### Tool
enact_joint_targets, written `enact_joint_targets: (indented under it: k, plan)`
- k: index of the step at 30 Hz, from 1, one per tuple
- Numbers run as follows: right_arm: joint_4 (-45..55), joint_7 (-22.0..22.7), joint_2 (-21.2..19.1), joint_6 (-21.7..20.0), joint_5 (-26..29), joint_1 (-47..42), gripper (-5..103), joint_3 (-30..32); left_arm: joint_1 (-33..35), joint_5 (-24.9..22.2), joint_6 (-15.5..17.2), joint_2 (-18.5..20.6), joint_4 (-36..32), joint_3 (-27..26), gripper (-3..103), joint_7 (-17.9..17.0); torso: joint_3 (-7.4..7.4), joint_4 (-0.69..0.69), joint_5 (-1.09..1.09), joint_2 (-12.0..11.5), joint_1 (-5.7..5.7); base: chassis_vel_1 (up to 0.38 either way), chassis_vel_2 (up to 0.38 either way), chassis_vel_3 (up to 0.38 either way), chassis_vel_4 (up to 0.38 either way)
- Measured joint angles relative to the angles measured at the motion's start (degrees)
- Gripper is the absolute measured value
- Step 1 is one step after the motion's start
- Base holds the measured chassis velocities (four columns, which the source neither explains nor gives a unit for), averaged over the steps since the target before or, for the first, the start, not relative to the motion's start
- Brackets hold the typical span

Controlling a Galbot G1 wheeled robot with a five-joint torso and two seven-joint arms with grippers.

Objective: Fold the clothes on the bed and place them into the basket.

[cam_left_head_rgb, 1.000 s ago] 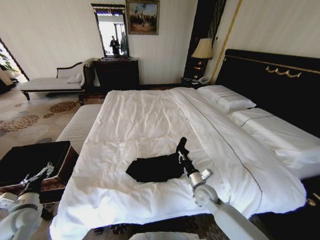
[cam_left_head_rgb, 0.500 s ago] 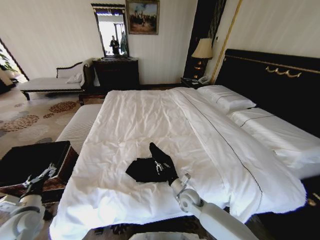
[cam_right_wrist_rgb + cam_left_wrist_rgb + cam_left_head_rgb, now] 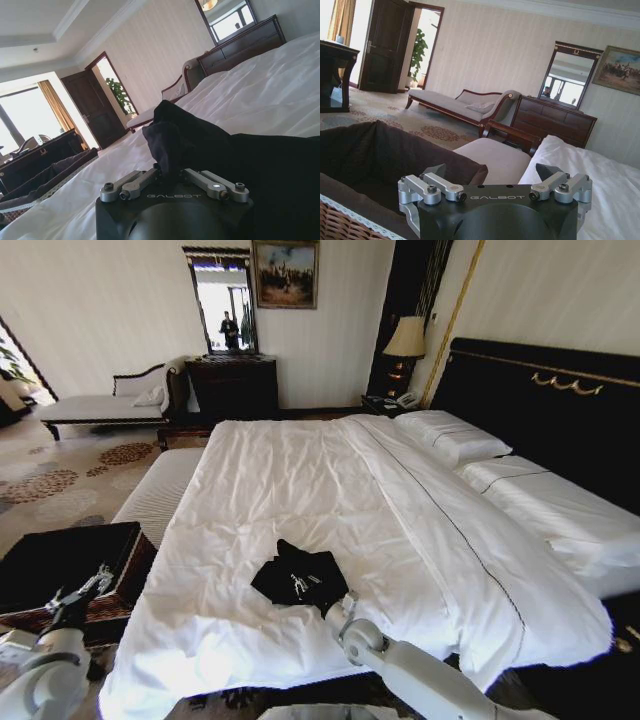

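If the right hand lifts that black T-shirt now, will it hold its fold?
Probably not: the T-shirt looks limp, bunching into a peak where the right hand pinches it. It seems light, barely denting the bed. Loose parts would likely droop.

One bed [image 3: 300, 490] carries one black T-shirt [image 3: 298, 577] near its foot and two white pillows [image 3: 450, 435] against its headboard. One wicker basket [image 3: 70, 565] stands beside the bed's foot corner, and one striped bench [image 3: 160, 492] lies along the bed's foot. Beyond the bed are one chaise longue [image 3: 105, 405], one dresser [image 3: 232, 385], one mirror [image 3: 224, 302], one painting [image 3: 285, 273] and one lamp [image 3: 406, 340]. Two grippers: right gripper [image 3: 300, 585] on the shirt, left gripper [image 3: 78, 592] by the basket.
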Motion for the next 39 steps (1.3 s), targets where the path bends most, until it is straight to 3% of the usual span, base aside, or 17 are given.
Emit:
enact_joint_targets:
  k: [9, 10, 12, 14, 18, 21, 24, 25, 28, 29, 31, 39]
  plan:
    - [-0.2, 2.4, 1.9, 0.3, -2.5, -0.6, 3, -0.5, -0.2, -0.1, -0.2, -0.3, 0.3, 0.5, 100, 0.0, 0.0, 0.01, 0.0, 0.0, 0.0, 0.0, 0.0, 0.0, 0.0]
    - [0.1, 2.5, 2.0, 0.5, -2.7, -0.8, 13, -0.3, -0.2, -0.1, -0.2, -0.3, 0.4, 0.6, 100, 0.0, 0.0, 0.01, 0.0, 0.0, 0.01, 0.0, 0.0, 0.0, 0.0]
    - [1.2, 2.4, 2.1, 1.5, -3.5, -1.4, 23, 0.3, -0.2, -0.1, -0.2, -0.3, 0.4, 0.7, 100, 0.0, 0.0, 0.01, 0.0, 0.0, 0.0, 0.0, 0.0, 0.0, 0.0]
    - [1.6, 2.2, 2.1, 1.8, -3.6, -1.6, 23, 0.6, -0.2, -0.1, -0.2, -0.3, 0.4, 0.7, 100, 0.0, 0.0, 0.01, 0.0, 0.0, 0.0, 0.0, 0.0, 0.0, 0.0]
    - [4.5, -0.3, 2.1, 4.4, -2.4, -2.8, 45, 2.2, 0.0, -0.4, -0.2, 0.1, 0.4, 0.5, 100, -0.1, 0.0, 0.0, 0.0, 0.0, 0.0, 0.0, 0.0, 0.0, 0.0]
    - [4.7, -0.5, 2.7, 4.7, -0.7, -2.8, 50, 2.9, 0.1, -0.5, -0.2, 0.2, 0.3, 0.5, 100, -0.1, 0.0, 0.0, 0.0, 0.0, 0.0, 0.0, 0.0, 0.0, 0.0]
    - [3.2, 1.9, 4.9, 4.0, 2.5, -1.5, 67, 3.5, 0.4, -0.6, -0.2, 0.0, -0.2, 0.4, 100, -0.1, 0.0, 0.0, 0.0, 0.0, 0.0, 0.0, 0.0, 0.0, 0.0]
    - [3.2, 1.9, 4.9, 4.0, 2.5, -1.5, 67, 3.5, 0.4, -0.6, -0.2, 0.0, -0.2, 0.4, 100, -0.1, 0.0, 0.0, 0.0, 0.0, 0.0, 0.0, 0.0, 0.0, 0.0]
    - [-0.2, 6.8, 8.7, 1.4, 6.0, 0.8, 83, 3.0, 0.8, -0.6, -0.2, -0.4, -1.0, 0.7, 100, -0.1, 0.0, 0.0, 0.01, 0.0, 0.01, 0.0, 0.0, 0.0, 0.0]
    - [-0.2, 6.8, 8.7, 1.4, 6.0, 0.8, 83, 3.0, 0.8, -0.6, -0.2, -0.4, -1.0, 0.7, 100, -0.1, 0.0, 0.0, 0.01, 0.0, 0.01, 0.0, 0.0, 0.0, 0.0]
    - [-5.4, 7.8, 12.7, -0.1, 8.5, 4.8, 97, -0.2, 1.4, -0.3, -0.1, -1.2, -2.0, 0.9, 100, -0.1, 0.0, 0.01, 0.01, 0.0, 0.0, 0.0, 0.0, 0.0, 0.0]
    - [-11.3, 6.4, 16.7, -0.2, 8.9, 10.5, 100, -6.2, 2.2, 0.2, -0.4, -2.3, -2.4, 0.8, 100, -0.1, 0.0, 0.01, -0.01, 0.0, 0.01, 0.0, 0.0, 0.0, 0.0]
